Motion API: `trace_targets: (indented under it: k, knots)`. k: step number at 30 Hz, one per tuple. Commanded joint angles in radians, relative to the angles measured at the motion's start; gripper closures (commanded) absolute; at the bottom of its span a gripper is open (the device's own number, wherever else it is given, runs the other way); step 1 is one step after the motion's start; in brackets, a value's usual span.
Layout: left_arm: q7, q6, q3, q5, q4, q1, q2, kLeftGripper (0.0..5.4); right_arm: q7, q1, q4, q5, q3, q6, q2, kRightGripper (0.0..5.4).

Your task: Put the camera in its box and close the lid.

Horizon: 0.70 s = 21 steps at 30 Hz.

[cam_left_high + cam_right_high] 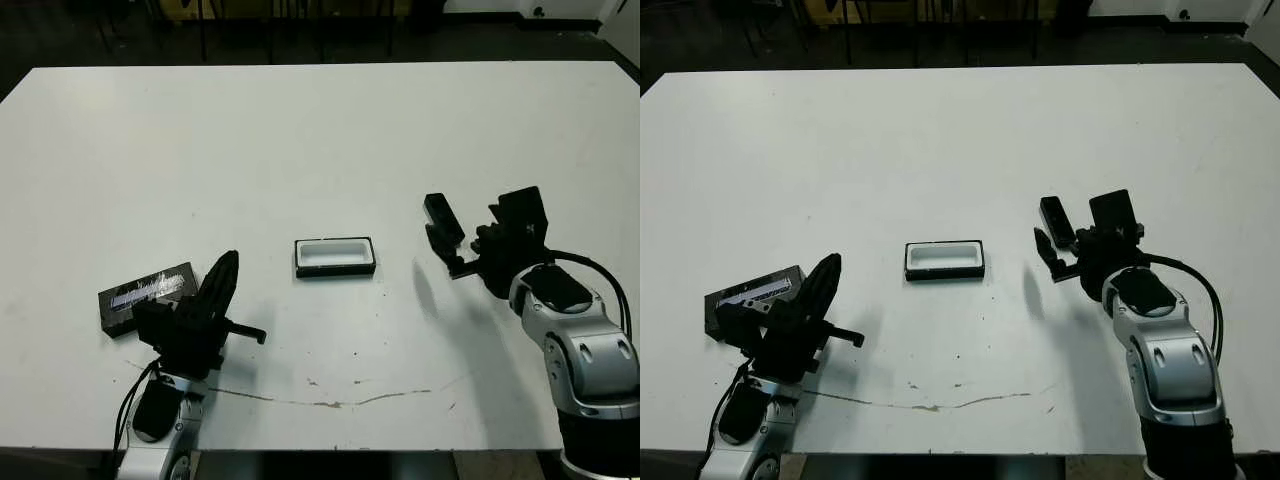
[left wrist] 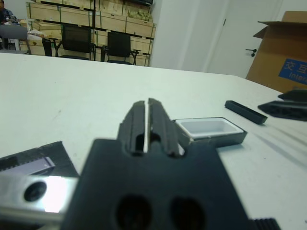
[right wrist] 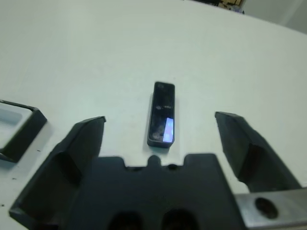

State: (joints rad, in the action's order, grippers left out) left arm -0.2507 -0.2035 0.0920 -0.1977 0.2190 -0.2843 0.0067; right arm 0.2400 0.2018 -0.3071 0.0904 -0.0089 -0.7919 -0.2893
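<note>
While I watched from far away, the big white bench [image 1: 320, 130] held everything. My right arm [image 1: 580, 340] reached in from the right side. Its gripper [image 3: 160, 143] hung just above the bench with its two fingers [image 3: 79, 143] spread wide apart, holding nothing. My left arm [image 1: 165, 400] sat low at the near left. The left gripper [image 2: 147, 120] had its two fingers [image 2: 135, 122] pressed together, with only a thin slit between them, and nothing in them.

The lid [image 1: 148, 296] lay flat on the bench at the left, shiny side up, just beside the left gripper. The box [image 1: 335, 256] sat open near the middle of the bench, between the two arms. I could see its white inside.

The camera [image 3: 162, 114] lay flat on the bench to the right of the box, apart from it. It sat right in front of the open right fingers, lined up with the gap between them. Its little screen glowed blue and faced up.
</note>
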Motion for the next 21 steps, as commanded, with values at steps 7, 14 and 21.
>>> trace_targets:
  k: [7,14,21]
  knots:
    - [-0.003,0.013,-0.004,0.007,-0.006,-0.036,0.015,5.4,-0.02,0.025,0.118,-0.015,0.008,0.023,0.007,0.02]
    - [-0.013,0.023,-0.008,-0.003,-0.004,-0.038,0.021,5.4,-0.027,0.056,0.216,-0.003,-0.014,0.045,0.025,0.02]
    - [-0.021,-0.001,-0.012,-0.001,-0.024,-0.034,0.02,5.4,-0.012,0.135,0.346,0.133,-0.137,-0.011,0.081,0.02]
